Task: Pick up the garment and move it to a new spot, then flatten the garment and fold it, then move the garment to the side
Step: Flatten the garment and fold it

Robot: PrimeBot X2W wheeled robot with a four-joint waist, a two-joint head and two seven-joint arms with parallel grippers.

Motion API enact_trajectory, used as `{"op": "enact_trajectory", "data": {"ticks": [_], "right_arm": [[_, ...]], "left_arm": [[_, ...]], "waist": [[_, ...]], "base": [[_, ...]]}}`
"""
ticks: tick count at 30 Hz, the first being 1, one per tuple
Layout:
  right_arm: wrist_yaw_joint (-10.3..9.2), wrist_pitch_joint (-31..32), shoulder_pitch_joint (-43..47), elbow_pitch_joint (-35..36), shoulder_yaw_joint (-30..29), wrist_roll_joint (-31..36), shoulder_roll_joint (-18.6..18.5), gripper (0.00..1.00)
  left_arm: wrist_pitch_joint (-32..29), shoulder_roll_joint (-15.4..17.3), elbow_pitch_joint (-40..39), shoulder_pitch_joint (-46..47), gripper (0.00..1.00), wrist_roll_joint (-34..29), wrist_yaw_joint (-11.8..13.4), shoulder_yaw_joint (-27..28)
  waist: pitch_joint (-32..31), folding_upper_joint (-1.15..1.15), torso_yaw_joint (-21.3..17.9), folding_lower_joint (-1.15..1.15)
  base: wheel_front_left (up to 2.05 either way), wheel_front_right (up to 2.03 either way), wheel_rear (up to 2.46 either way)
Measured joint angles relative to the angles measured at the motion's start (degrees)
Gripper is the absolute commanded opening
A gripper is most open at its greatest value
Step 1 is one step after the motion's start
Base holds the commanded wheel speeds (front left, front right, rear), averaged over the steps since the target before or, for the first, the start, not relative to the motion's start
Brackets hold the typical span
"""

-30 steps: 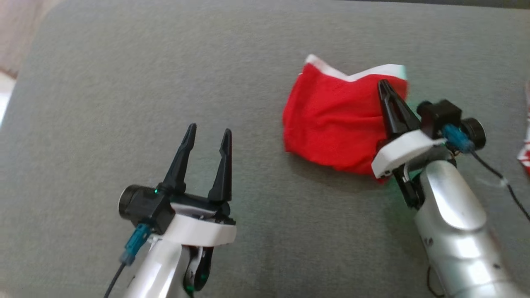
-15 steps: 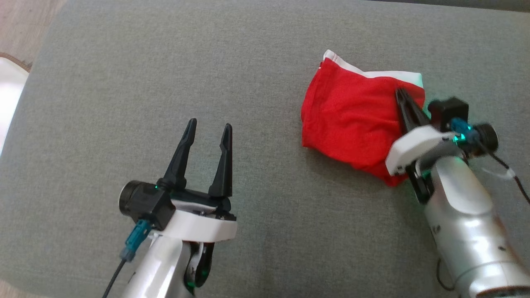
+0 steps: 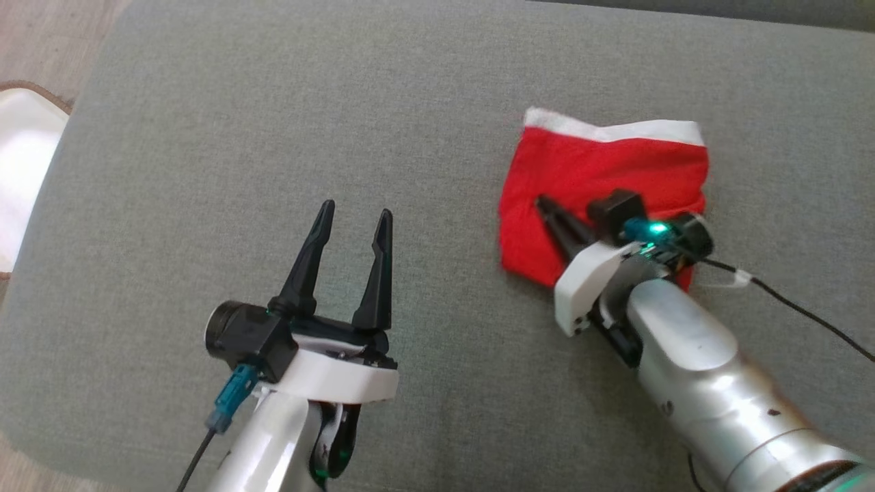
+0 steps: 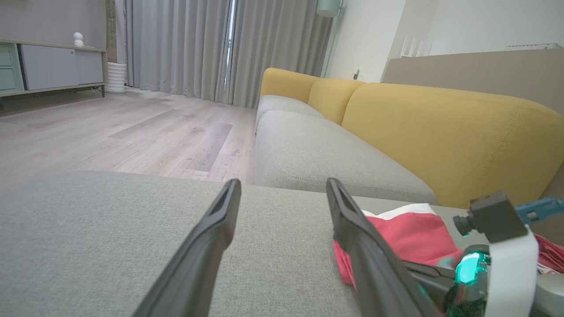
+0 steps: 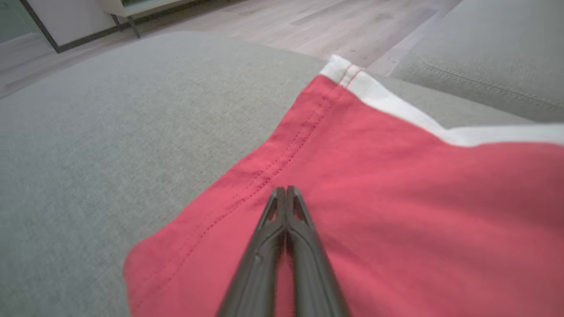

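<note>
A red garment (image 3: 601, 171) with a white band along its far edge lies flat on the grey cushion (image 3: 273, 137), right of centre. My right gripper (image 3: 543, 200) is shut, its fingers lying over the garment's near-left part and pointing up-left. In the right wrist view the shut fingertips (image 5: 285, 189) rest just above the red cloth (image 5: 396, 198) near a stitched hem, with nothing pinched between them. My left gripper (image 3: 357, 208) stands open over bare cushion, well left of the garment. The left wrist view has the open gripper (image 4: 284, 182) with the garment (image 4: 410, 237) to its right.
The cushion's left edge meets wood floor and a white object (image 3: 20, 157). Beyond the cushion stands a yellow sofa (image 4: 440, 127) with a grey seat. A thin black cable (image 3: 806, 314) trails from my right wrist across the cushion.
My right gripper swung from the garment's right edge to its near-left part, fingers now pointing up-left. The garment lies flatter and squarer. The head camera shifted slightly; the left gripper stays open.
</note>
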State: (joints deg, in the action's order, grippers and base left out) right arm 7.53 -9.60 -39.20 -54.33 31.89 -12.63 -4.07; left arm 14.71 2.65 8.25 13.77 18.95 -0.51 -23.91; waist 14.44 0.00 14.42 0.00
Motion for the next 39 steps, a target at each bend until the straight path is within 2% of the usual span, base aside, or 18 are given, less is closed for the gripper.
{"op": "enact_trajectory", "data": {"ticks": [7, 12, 17, 21, 25, 28, 33, 34, 35, 39], "right_arm": [[0.0, 1.6, 0.0, -1.0, 8.1, -6.0, 0.1, 0.0], [0.0, -2.5, -0.1, -1.6, 7.4, -8.7, 0.2, 0.0], [0.0, -4.6, -0.1, 0.3, -1.8, -8.2, -1.2, 0.0], [0.0, -4.8, 1.9, 10.2, -13.4, -3.2, -3.2, 0.0], [0.0, -4.9, 10.1, 18.1, -22.3, 3.0, -2.8, 0.0], [0.0, -4.9, 16.6, 22.6, -26.1, 6.5, -1.3, 0.0], [0.0, -4.9, 22.1, 29.2, -29.9, 8.7, 0.4, 0.0], [0.0, -4.9, 23.2, 30.4, -30.8, 8.7, 0.6, 0.55], [0.0, -4.9, 24.4, 31.5, -31.6, 8.7, 0.7, 0.98], [0.0, -4.9, 28.4, 33.5, -32.2, 6.6, 0.7, 1.0]], "left_arm": [[0.0, 0.0, 0.0, -0.1, 1.0, 0.0, 0.1, 1.6], [0.0, 0.0, 0.0, -0.3, 1.0, -0.5, 0.0, 2.2], [0.0, 0.0, 0.0, -1.4, 1.0, -1.4, -0.1, 4.1], [0.0, 0.0, -0.1, -2.5, 1.0, -1.4, -0.5, 5.7], [0.0, 0.0, -0.1, -2.7, 1.0, -1.9, -0.6, 7.2], [0.0, 0.0, -0.2, -2.7, 1.0, -1.9, -0.7, 7.7], [0.0, 0.0, -0.5, -5.5, 1.0, -1.9, -1.4, 9.4], [0.0, 0.0, -0.5, -6.0, 1.0, -1.9, -1.6, 9.4], [0.0, 0.0, -0.4, -6.3, 1.0, -1.9, -1.6, 9.4], [0.0, 0.0, -0.3, -6.8, 1.0, -1.9, -2.0, 9.4]], "waist": [[-0.9, 0.0, -1.4, 0.0], [-1.8, 0.0, -4.1, 0.0], [-3.3, 0.0, -7.5, 0.0], [-4.9, 0.0, -10.4, 0.0], [-6.3, 0.0, -13.3, 0.0], [-7.2, 0.0, -15.3, -0.01], [-8.7, 0.0, -18.3, 0.0], [-8.9, 0.0, -18.6, -0.01], [-9.1, 0.0, -18.8, -0.01], [-9.7, 0.0, -19.0, -0.01]], "base": [[0.0, 0.0, 0.0], [0.0, 0.0, 0.0], [0.0, 0.0, 0.0], [0.0, 0.0, 0.0], [0.0, 0.0, 0.0], [0.0, 0.0, 0.0], [0.0, 0.0, 0.0], [0.0, 0.0, 0.0], [0.0, 0.0, 0.0], [0.0, 0.0, 0.0]]}}
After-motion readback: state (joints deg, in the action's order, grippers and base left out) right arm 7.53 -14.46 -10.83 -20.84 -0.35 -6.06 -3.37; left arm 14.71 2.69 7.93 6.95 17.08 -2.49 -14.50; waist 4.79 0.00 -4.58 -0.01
